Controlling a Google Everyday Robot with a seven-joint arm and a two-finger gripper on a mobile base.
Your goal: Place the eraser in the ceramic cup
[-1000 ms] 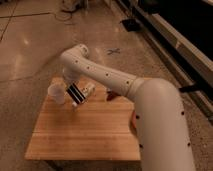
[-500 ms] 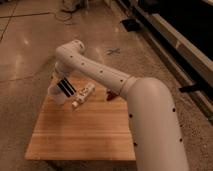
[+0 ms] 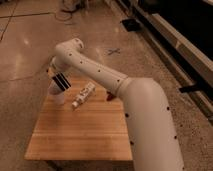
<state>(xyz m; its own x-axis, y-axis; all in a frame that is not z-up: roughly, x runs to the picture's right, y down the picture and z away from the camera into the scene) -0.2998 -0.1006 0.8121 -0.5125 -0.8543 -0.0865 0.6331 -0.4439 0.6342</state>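
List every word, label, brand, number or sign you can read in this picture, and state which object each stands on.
No text can be read anywhere.
Slim white bottle-like tube on the wooden table: dark marks, too blurred to read.
Small black block eraser with white stripes: stripes only, no letters.
Small plain white ceramic cup: no marking visible.
The pincer holds the eraser just above the cup; the white arm shows only dark dots.

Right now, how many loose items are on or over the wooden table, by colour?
White: 2, the ceramic cup and the slim tube lying on the wooden table.
Black: 1, the eraser, carried at the gripper right over the cup.
Red: 1, a small object half hidden behind the arm.
Total: 4.
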